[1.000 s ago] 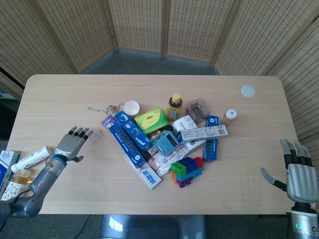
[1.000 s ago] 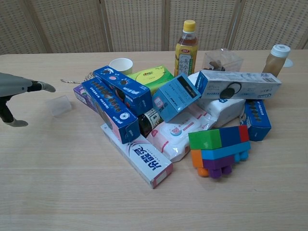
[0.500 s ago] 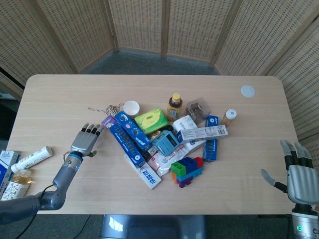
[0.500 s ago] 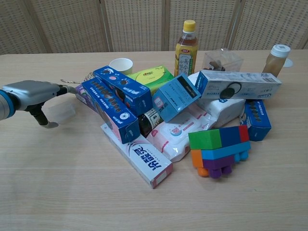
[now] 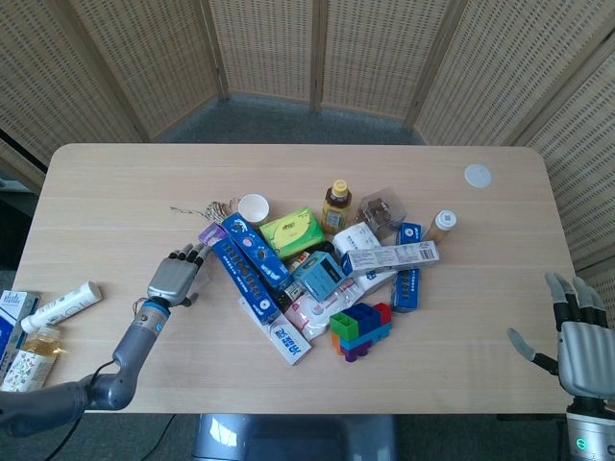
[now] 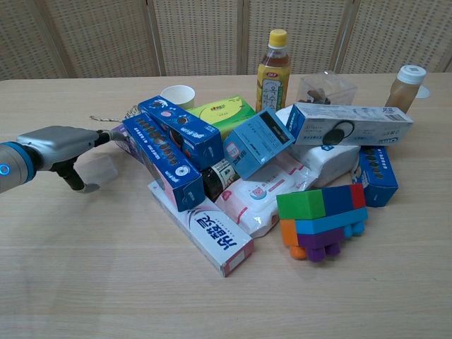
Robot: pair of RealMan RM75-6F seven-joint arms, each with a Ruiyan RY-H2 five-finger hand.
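Note:
My left hand (image 5: 176, 279) lies low over the table at the left edge of a pile of goods, fingers stretched towards a long blue biscuit box (image 5: 252, 266). In the chest view the left hand (image 6: 65, 144) covers a small clear plastic cup (image 6: 100, 169), thumb down beside it and fingertips by the blue box (image 6: 164, 154). I see no grip on the cup. My right hand (image 5: 580, 341) hovers at the table's front right corner, fingers spread, holding nothing; the chest view does not show it.
The pile holds a green box (image 5: 293, 231), a tea bottle (image 5: 335, 205), a paper cup (image 5: 253, 207), a white toothpaste box (image 5: 389, 256) and coloured blocks (image 5: 360, 328). A white lid (image 5: 478, 175) lies far right. A tube (image 5: 60, 306) sits on the table's left side.
My left hand has slid right, from beside the clear cup to over it, its fingertips now reaching the blue box. The right hand has hardly moved.

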